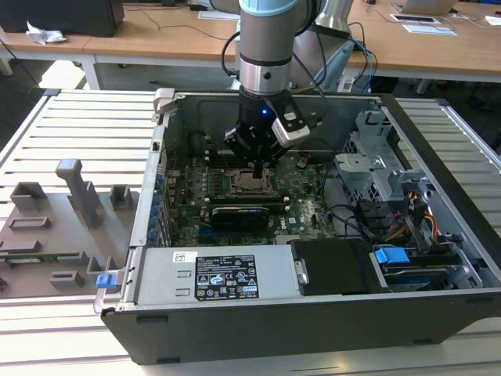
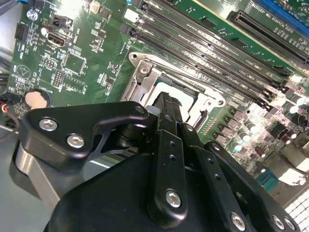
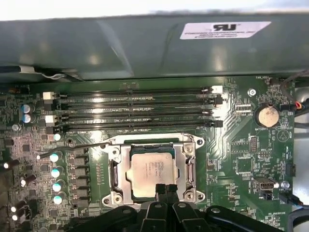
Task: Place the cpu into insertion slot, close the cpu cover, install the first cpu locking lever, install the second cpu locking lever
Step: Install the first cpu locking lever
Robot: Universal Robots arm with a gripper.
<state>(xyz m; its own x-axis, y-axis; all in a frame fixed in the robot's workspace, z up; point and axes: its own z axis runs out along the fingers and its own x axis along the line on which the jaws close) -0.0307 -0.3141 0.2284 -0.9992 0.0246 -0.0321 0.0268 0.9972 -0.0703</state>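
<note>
On the exterior view's left, grey fixtures [image 1: 78, 192] stand on the slatted table [image 1: 70, 125], well apart from the work. Next comes the open case [image 1: 313, 329], with the green board [image 1: 188, 204] lying flat on its floor. Near the middle of the board is the slot [image 1: 249, 186], and the arm [image 1: 266, 47] comes straight down over it, with the gripper [image 1: 257, 168] just above the socket. In the first wrist view the cpu [image 3: 150, 173] sits in the slot, flat, with its metal top up. It is square, so it has no long axis, and its edges run square with the socket frame, one pair parallel to the long memory slots [image 3: 135, 111] beside it. The cover [image 3: 118, 154] lies down around the cpu, which shows through its window. A thin wire lever [image 3: 72, 149] slants from one socket corner out over the board. The gripper [image 3: 164, 189] has its fingertips [image 3: 158, 189] pressed together, pinching nothing, at the cpu's edge farthest from the memory slots. In the second wrist view the gripper [image 2: 166, 101] hangs over the cover [image 2: 145, 72]. A coin cell [image 3: 267, 115] sits on the board well clear of the socket. On the exterior view's right stands the drive cage [image 1: 376, 164], with a blue tab [image 1: 391, 256] nearer the case front.
</note>
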